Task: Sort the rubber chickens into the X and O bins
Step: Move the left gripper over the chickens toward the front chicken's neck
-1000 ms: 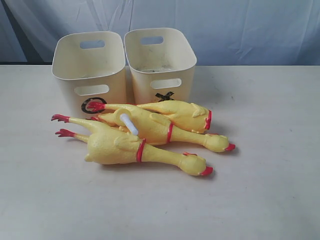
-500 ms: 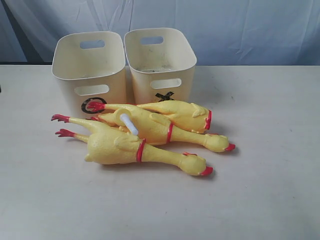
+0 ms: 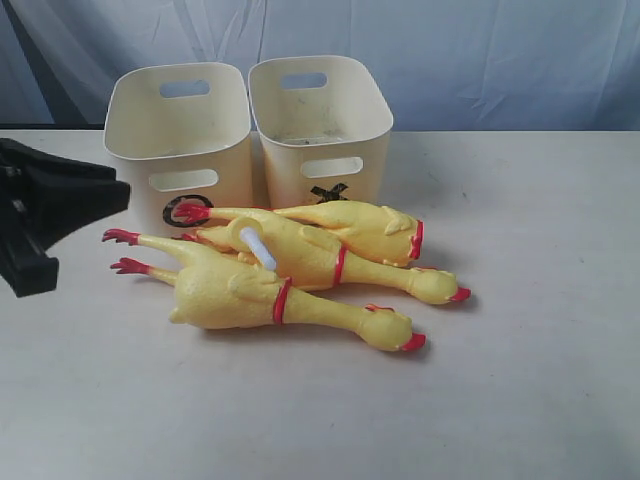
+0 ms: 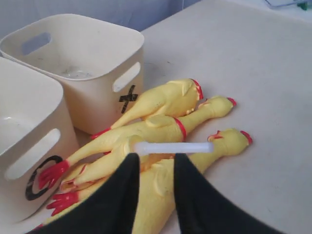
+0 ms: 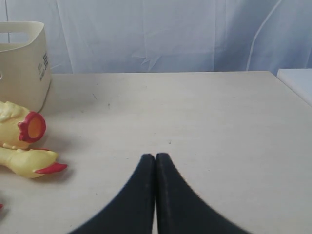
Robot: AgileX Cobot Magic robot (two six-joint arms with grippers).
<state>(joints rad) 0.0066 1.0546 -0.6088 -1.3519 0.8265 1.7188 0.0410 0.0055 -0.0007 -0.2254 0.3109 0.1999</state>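
Three yellow rubber chickens lie side by side in front of the bins: the front one (image 3: 270, 295), the middle one (image 3: 320, 255) and the back one (image 3: 360, 225), heads to the right. A white tube (image 3: 258, 247) sticks up from the middle chicken. The O bin (image 3: 215, 150) stands left, the X bin (image 3: 285, 160) right. My left gripper (image 3: 95, 215) hovers at the left edge, near the red feet; it is open (image 4: 156, 158), with nothing between its fingers, left of the chickens. My right gripper (image 5: 155, 157) is shut and empty above bare table.
A pale blue cloth (image 3: 450, 50) hangs behind the table. In the right wrist view a chicken head (image 5: 24, 163) and a bin wall (image 5: 22, 73) lie at one side. Both bins look empty inside.
My left gripper has come into the exterior view from the left edge, where it did not show before. The chickens and bins have not moved.
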